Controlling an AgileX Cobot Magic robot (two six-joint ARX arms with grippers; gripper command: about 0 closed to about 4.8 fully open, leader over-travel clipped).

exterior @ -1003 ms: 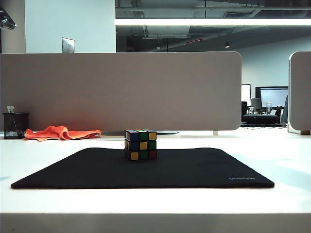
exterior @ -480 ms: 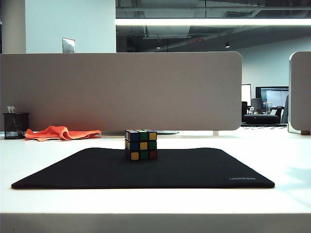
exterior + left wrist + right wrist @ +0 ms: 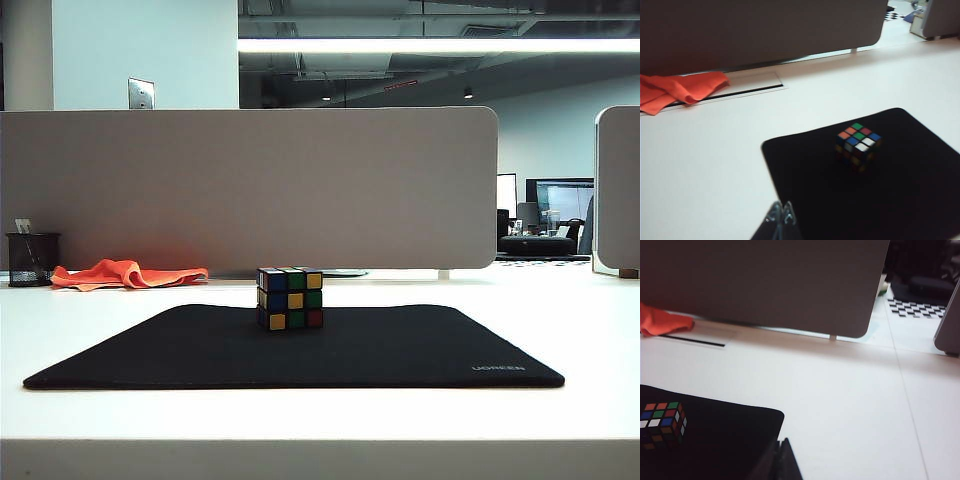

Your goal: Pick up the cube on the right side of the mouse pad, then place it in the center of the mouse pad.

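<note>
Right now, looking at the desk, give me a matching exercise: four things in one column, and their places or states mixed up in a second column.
Things:
1. cube
2. mouse pad
3. orange cloth
4. left gripper and right gripper

Places or states:
A. crumpled at the foot of the grey divider
B. jaws shut, empty, off the cube
C. flat on the white desk, UGREEN lettering at one corner
D. standing on the mat, nothing touching it

Pairs: 1-D, 2-C, 3-A, 4-B

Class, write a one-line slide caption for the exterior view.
Puzzle cube sits alone on the black mouse pad; neither gripper is in view.
</note>
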